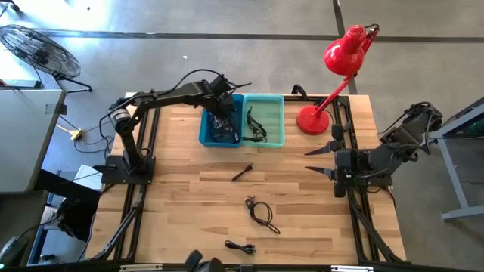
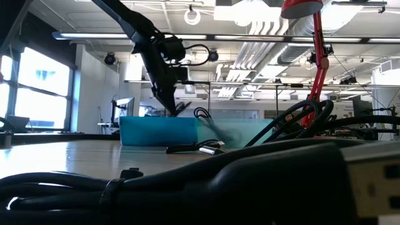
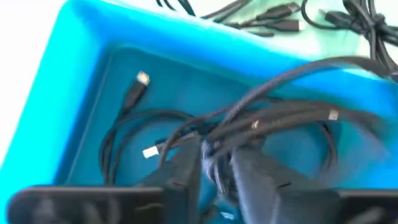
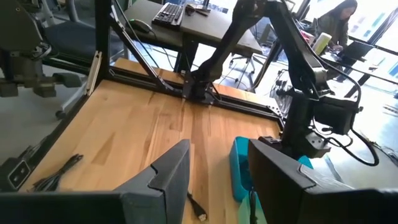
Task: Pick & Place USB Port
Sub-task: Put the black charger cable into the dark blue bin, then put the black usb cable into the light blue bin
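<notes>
Left gripper (image 3: 214, 171) down inside the bright blue plastic bin (image 1: 208, 128), fingers opening around a bundle of black USB cables (image 3: 273, 118).
Right gripper (image 1: 316, 162) waits, fingers partly open, at the wooden table's (image 1: 189, 196) right edge; three more black cables lie loose on the boards.

We count two bins side by side at the table's far edge: one blue bin (image 1: 206, 133) and one teal bin (image 1: 274, 121). Three loose cables lie on the bare wood: a short straight cable (image 1: 242, 173), a coiled cable (image 1: 261, 212) and a small cable (image 1: 240, 247) near the front edge. One red desk lamp (image 1: 333, 74) stands beside the teal bin. Two arms are present, with the left gripper (image 1: 221, 125) and the right gripper (image 1: 318, 160). How many cables fill the blue bin we cannot tell; they are tangled.
</notes>
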You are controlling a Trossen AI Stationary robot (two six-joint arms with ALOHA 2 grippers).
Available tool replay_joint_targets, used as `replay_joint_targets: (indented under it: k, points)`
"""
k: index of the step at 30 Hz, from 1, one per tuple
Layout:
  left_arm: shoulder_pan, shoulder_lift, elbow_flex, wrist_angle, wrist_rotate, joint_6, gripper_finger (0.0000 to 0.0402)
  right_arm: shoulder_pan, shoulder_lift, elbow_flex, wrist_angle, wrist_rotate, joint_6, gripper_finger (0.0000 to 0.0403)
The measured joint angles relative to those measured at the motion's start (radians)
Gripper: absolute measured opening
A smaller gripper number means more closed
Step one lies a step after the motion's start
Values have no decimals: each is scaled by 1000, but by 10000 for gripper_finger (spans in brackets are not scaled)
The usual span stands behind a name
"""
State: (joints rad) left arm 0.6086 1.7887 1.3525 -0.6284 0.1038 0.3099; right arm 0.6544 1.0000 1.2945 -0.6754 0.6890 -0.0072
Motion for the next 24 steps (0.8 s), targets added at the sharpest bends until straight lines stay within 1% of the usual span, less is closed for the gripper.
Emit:
replay_joint_targets:
  k: [4, 7, 11, 14, 16, 19, 24]
  points:
    - [0, -20, 3, -23, 0, -2, 134, 0, 0, 0, 0, -4, 8, 153]
    - [0, -37, 11, -62, 5, -25, 157, 0, 1, 0, 0, -4, 11, 153]
    - [0, -82, 48, -144, 30, -25, 168, 0, 1, 0, 2, -8, 28, 153]
    - [-22, -141, 71, -181, 82, -11, 169, 0, 1, 0, 2, -16, 33, 153]
    - [-51, -187, 75, -196, 135, -11, 169, 0, 1, 0, 2, -19, 33, 153]
    - [-125, -251, 76, -201, 200, -9, 169, 0, 1, 0, -2, -19, 32, 153]
    - [-302, -321, 76, -243, 193, -55, 170, 0, 1, 0, -12, -19, 29, 153]
